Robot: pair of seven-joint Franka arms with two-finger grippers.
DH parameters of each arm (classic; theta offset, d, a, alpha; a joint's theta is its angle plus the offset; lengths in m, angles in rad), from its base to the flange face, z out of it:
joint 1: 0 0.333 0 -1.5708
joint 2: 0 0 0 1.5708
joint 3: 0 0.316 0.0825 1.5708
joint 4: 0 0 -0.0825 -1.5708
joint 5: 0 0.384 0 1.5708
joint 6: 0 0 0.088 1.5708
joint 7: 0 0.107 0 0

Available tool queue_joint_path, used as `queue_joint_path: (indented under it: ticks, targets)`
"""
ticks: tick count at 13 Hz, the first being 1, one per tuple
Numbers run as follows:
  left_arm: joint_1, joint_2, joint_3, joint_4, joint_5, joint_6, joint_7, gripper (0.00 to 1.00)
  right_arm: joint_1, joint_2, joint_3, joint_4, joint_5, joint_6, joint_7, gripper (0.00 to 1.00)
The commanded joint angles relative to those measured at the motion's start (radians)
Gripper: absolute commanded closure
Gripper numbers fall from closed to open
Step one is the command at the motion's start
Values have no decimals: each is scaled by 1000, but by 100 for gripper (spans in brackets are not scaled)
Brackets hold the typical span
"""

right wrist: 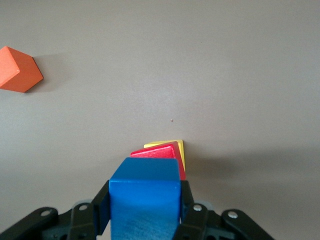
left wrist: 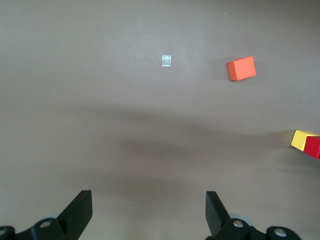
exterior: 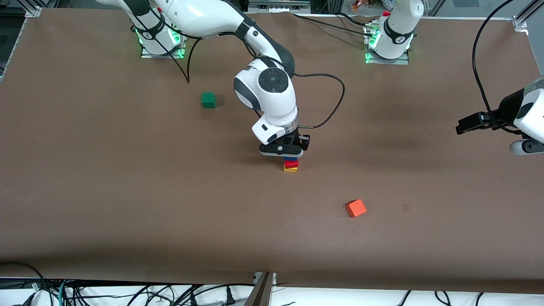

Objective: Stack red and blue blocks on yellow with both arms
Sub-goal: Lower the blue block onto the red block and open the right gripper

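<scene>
The brown bench fills the front view, with both arm bases standing along its top edge. The right arm reaches down from its base to the middle of the bench, and the right gripper sits directly over a small stack of cubes there. Its fingers are closed on the blue block, pressing against two facing sides of it, as the right wrist view shows.

The left arm waits at its own end of the bench, raised above the surface. The left gripper hangs over bare bench with its fingers spread wide apart and nothing between them.

In the stack, the blue block is on top, the red block lies under it, and the yellow cube rests on the bench at the bottom. In the right wrist view the red block looks slightly turned against the yellow cube. I cannot tell whether the blue block is already resting fully on the red one.

A green cube sits farther from the front camera than the stack, toward the right arm's end. An orange-red cube lies nearer to the camera, toward the left arm's end. A small pale mark shows on the bench near that cube.
</scene>
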Motion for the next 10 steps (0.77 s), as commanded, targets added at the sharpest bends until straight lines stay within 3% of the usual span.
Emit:
queue_joint_path:
  ticks: [1,10]
  targets:
    - [13,-14,-3,-29,17,21,48,0,11,62,-11,92,-27,-4,-23,60]
    - [21,-12,-2,-27,17,21,67,0,11,80,-11,108,-41,2,-54,57]
